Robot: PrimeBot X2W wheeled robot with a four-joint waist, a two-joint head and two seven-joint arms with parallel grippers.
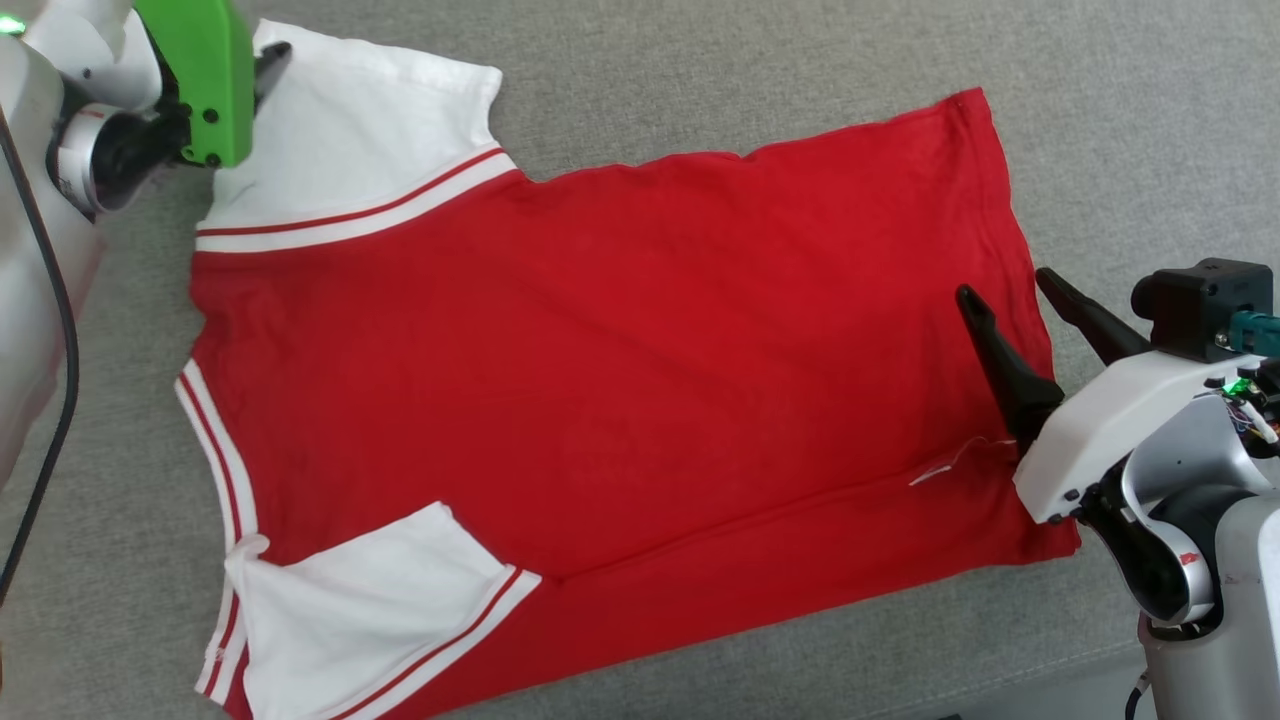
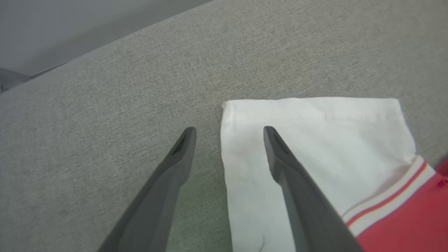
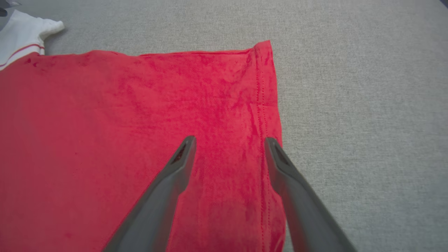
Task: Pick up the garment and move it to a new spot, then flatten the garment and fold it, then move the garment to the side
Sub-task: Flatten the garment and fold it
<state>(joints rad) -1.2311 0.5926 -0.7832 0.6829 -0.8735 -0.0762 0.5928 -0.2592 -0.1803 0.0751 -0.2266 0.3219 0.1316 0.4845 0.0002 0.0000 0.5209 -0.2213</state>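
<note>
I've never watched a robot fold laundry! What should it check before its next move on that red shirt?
1. Both claws open: ok. The left claw and right claw have their jaws spread.
2. Claws empty: ok. Neither holds cloth.
3. Left claw at far sleeve: ok. It straddles the sleeve's edge.
4. Right claw at hem: ok. It straddles the stitching.
5. Shirt flat: not ok. The near sleeve lies folded onto the body, and a crease runs along the near side.
6. Claws touching cloth: cannot tell.
</note>
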